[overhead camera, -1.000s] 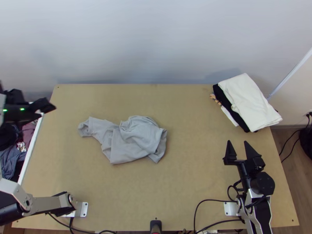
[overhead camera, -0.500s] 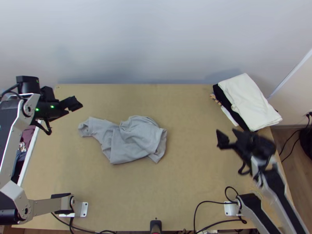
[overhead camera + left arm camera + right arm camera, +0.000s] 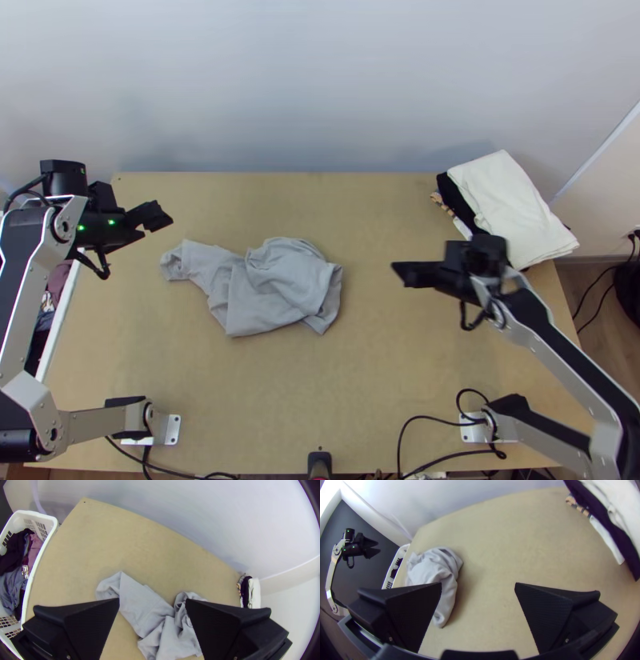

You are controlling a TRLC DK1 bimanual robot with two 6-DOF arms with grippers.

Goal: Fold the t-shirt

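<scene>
One pale wall [image 3: 320, 80] rises beyond the wooden table [image 3: 384, 384].

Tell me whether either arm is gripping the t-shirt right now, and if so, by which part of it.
Nothing is held: the grey t-shirt lies bunched on the table, and both end effectors are open and away from it.

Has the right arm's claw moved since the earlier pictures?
Yes. In the top view, the right gripper has swung leftward and up the picture, nearer the bunched grey T-shirt, which stayed put.
</scene>
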